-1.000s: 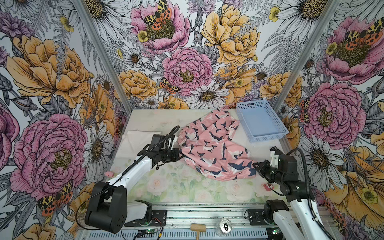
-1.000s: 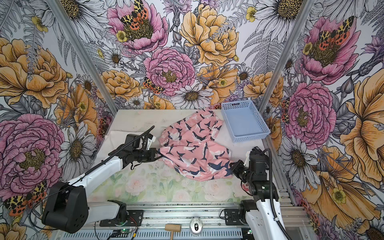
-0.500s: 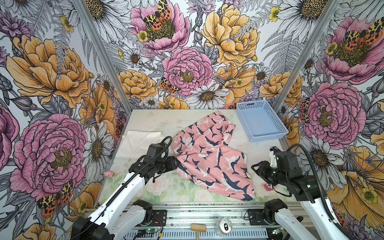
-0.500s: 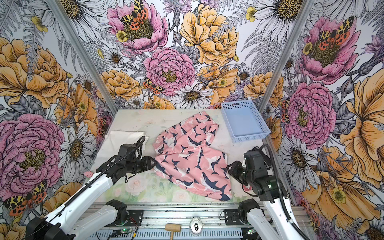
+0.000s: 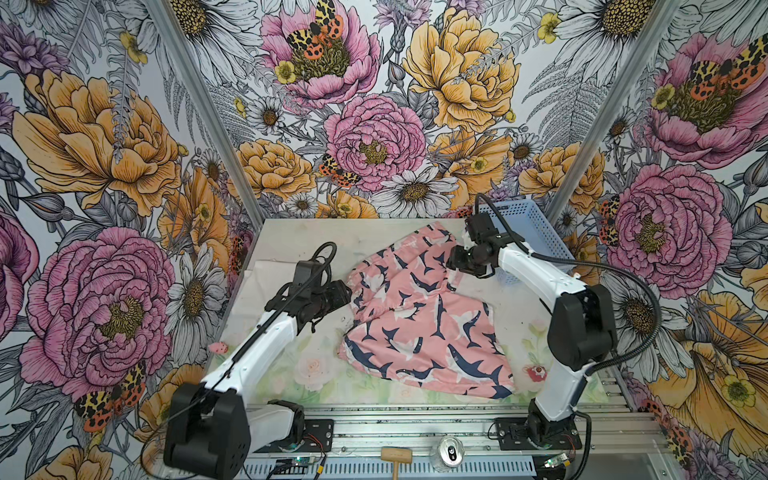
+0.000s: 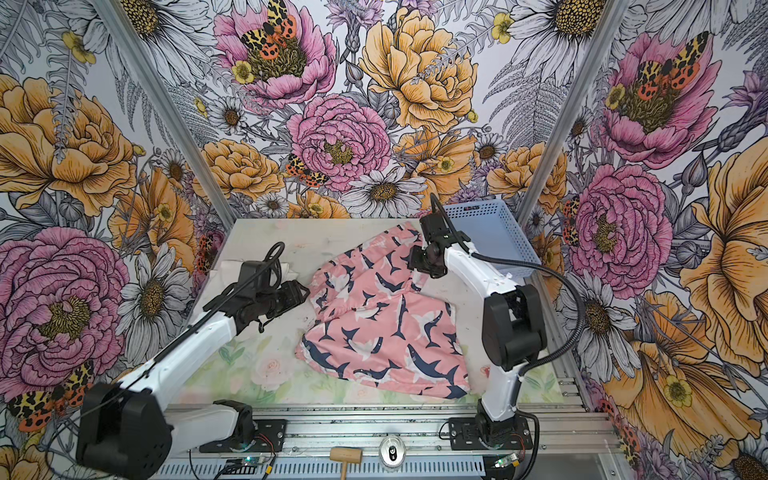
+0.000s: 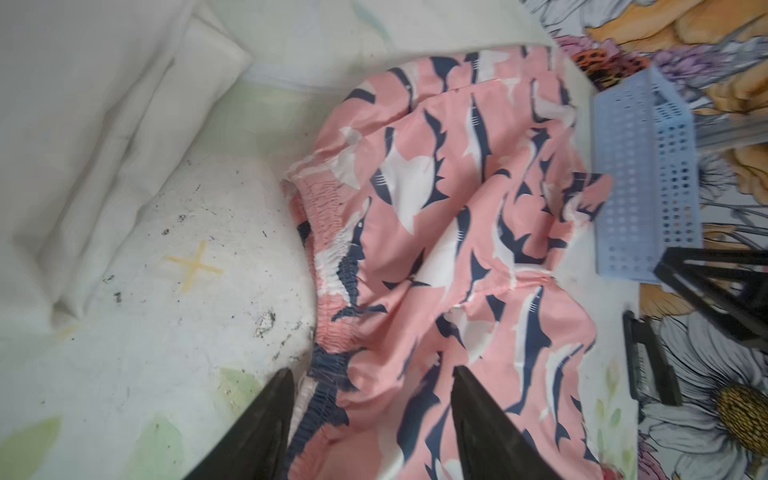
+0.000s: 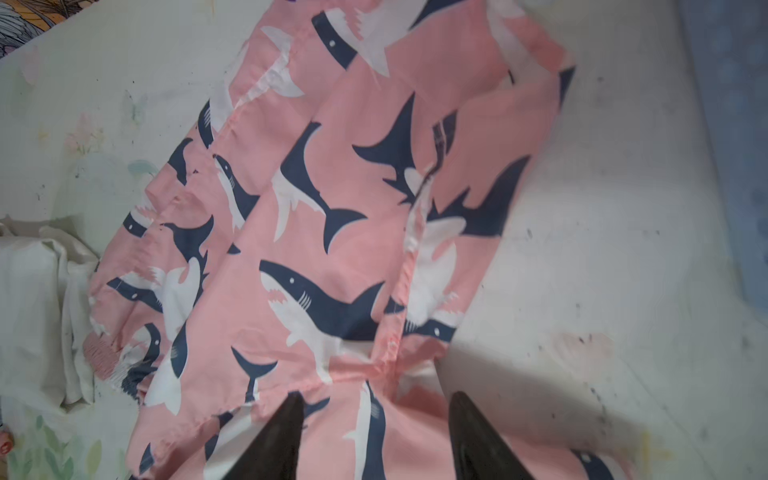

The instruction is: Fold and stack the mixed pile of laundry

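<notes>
Across the worktop (image 5: pixel 291 239) in both top views, the pink garment (image 5: pixel 419 320) (image 6: pixel 374 324) lies spread at the middle. Its gathered waistband faces the left claw (image 5: pixel 345 293) (image 6: pixel 301 293), and its far leg end lies under the right claw (image 5: pixel 455 259) (image 6: pixel 415 257), near the blue basket (image 5: pixel 536 232). A second ago both claws were pinched on its edges, holding it stretched between them. Now their jaws stand apart and the cloth lies free. The white T-shirt (image 5: pixel 266 274) sits at the far left, partly behind the left arm.

From the left wrist, the left claw (image 7: pixel 372 370) gapes over the waistband of the pink garment (image 7: pixel 457 249), gripping nothing. The white T-shirt (image 7: pixel 104 145) lies beside it in flat layers and looks already folded.

From the right wrist, the right claw (image 8: pixel 374 395) stands open above a leg seam of the pink garment (image 8: pixel 332 208). Spreading seems finished, so the first fold needs fresh grips.
</notes>
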`<state>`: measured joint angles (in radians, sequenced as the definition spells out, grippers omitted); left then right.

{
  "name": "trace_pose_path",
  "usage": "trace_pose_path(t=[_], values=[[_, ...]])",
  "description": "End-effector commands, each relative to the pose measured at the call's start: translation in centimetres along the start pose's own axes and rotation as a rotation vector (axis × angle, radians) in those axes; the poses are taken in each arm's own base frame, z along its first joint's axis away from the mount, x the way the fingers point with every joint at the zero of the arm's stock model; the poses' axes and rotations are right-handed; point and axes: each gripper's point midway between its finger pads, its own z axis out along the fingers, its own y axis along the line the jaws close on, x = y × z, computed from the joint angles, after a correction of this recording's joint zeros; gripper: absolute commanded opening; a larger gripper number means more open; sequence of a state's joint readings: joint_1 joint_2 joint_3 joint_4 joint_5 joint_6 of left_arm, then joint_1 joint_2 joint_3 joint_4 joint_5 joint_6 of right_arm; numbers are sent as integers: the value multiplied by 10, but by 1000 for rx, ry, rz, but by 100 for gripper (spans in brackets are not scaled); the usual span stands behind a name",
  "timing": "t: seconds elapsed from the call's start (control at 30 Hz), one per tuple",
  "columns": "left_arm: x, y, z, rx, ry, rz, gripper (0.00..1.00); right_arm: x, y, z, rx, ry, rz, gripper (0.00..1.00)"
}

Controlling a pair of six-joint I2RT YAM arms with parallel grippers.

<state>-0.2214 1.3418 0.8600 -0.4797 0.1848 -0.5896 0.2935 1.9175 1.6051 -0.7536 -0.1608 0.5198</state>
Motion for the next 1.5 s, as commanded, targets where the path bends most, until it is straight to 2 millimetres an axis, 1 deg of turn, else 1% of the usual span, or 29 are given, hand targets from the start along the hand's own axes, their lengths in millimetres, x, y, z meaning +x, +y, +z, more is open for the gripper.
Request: trace_pose_path(t=[0.0, 0.07, 0.1, 0.17, 0.2, 0.23, 0.33, 0.4, 0.47, 0.53, 0.7, 0.77, 0.87, 0.97, 1.03, 1.07, 1.13, 1.2, 1.23, 1.3, 1.4, 1.47], values=[[-29, -26, 36, 56, 10, 27, 59, -36, 20, 24, -58, -51, -69, 58], [-33, -32, 63, 47, 52, 44, 58, -43, 21, 42, -56, -43, -54, 57], [-34, -34, 75, 43, 72, 48, 57, -46, 16, 50, -40, -40, -33, 52], [-34, -32, 93, 25, 102, 47, 56, -44, 2, 64, 1, -26, 7, 49], [-31, -25, 105, -4, 129, 45, 55, -41, -8, 69, 26, -12, 29, 46], [-30, -19, 111, -29, 143, 45, 54, -39, -17, 73, 51, -4, 45, 45], [-32, -2, 123, -106, 176, 67, 51, -22, -45, 81, 124, 40, 71, 44], [-32, 11, 129, -161, 208, 88, 48, -9, -64, 79, 178, 67, 89, 42], [-31, 20, 133, -202, 239, 108, 46, 2, -81, 73, 228, 74, 98, 42], [-32, 27, 134, -238, 253, 123, 44, 12, -93, 67, 256, 85, 104, 43], [-32, 40, 134, -302, 272, 150, 43, 35, -116, 64, 298, 134, 121, 43], [-35, 49, 130, -350, 273, 160, 43, 43, -121, 62, 314, 147, 124, 43], [-42, 58, 122, -376, 254, 156, 43, 55, -127, 60, 335, 175, 118, 43], [-53, 64, 111, -387, 227, 145, 42, 66, -126, 54, 335, 195, 108, 41], [-62, 61, 103, -376, 201, 146, 43, 61, -118, 41, 328, 167, 87, 40], [-68, 56, 99, -361, 186, 152, 44, 54, -110, 32, 315, 139, 72, 40], [-77, 40, 91, -325, 154, 171, 48, 34, -95, 16, 295, 74, 44, 40], [-85, 20, 84, -286, 126, 202, 50, 14, -80, 6, 267, 24, 24, 41], [-87, 9, 81, -269, 111, 218, 51, 4, -72, 6, 247, 8, 9, 41], [-92, -6, 74, -260, 83, 234, 52, -13, -64, 10, 237, -13, -10, 42], [-96, -19, 65, -247, 48, 220, 55, -31, -60, 28, 234, -21, -42, 43], [-95, -27, 65, -229, 45, 215, 56, -41, -58, 45, 227, -16, -65, 43]])
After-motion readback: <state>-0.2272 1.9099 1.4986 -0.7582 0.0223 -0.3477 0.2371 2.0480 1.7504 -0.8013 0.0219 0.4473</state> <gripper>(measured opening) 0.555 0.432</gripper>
